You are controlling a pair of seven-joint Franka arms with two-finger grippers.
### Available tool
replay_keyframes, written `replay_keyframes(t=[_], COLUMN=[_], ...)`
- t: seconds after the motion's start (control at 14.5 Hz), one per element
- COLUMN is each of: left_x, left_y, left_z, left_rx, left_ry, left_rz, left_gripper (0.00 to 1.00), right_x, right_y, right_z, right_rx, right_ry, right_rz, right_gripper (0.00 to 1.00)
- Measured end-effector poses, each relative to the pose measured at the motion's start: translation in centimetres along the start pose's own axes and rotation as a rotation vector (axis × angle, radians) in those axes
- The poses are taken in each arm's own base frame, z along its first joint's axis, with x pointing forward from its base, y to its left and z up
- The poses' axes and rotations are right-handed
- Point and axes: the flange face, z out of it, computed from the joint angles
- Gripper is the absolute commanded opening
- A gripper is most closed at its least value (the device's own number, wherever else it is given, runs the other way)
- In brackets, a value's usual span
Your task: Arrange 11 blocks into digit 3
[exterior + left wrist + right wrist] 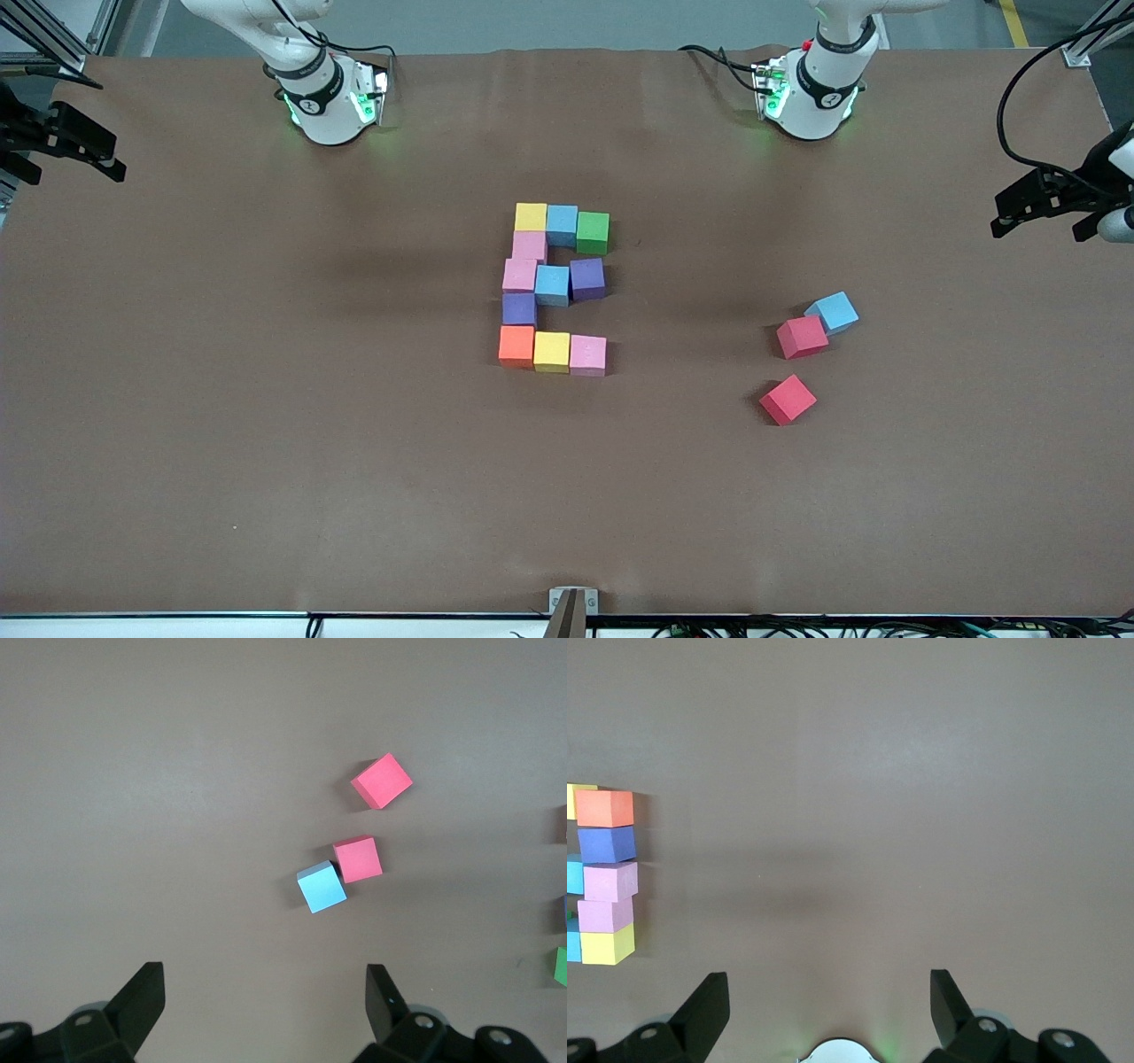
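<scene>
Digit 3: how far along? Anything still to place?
The digit 3 looks complete: eleven touching blocks, three bars joined along the right arm's side. Nothing is in hand: left gripper and right gripper are open, parked at the table ends. Spare light blue cube and two red cubes sit apart.

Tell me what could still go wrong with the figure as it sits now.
Both arms wait at the table ends, left gripper and right gripper open and empty. The digit 3 looks built, so another pick is the likely risk: the leftover light blue cube touches a red cube and would shove it.
</scene>
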Motion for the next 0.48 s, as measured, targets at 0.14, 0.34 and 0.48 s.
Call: replay_keyframes(t=[0.14, 0.34, 0.48], left_x=[-0.01, 0.03, 0.04], left_y=[-0.16, 0.24, 0.19], left_z=[-0.01, -0.06, -0.07], left_rx=[0.0, -0.002, -0.004], left_ry=[0.0, 0.002, 0.002], left_rz=[-0.003, 0.004, 0.002], left_gripper=[1.0, 1.0, 1.0], right_x=[-0.04, -0.03, -0.02], right_y=[0.0, 0.0, 0.0], right_z=[0.08, 0.1, 0.09], right_rx=[0.0, 0.0, 0.0], right_ry=[-0.006, -0.006, -0.005], right_rz=[0.001, 0.001, 0.001], right_gripper=[1.0, 1.0, 1.0])
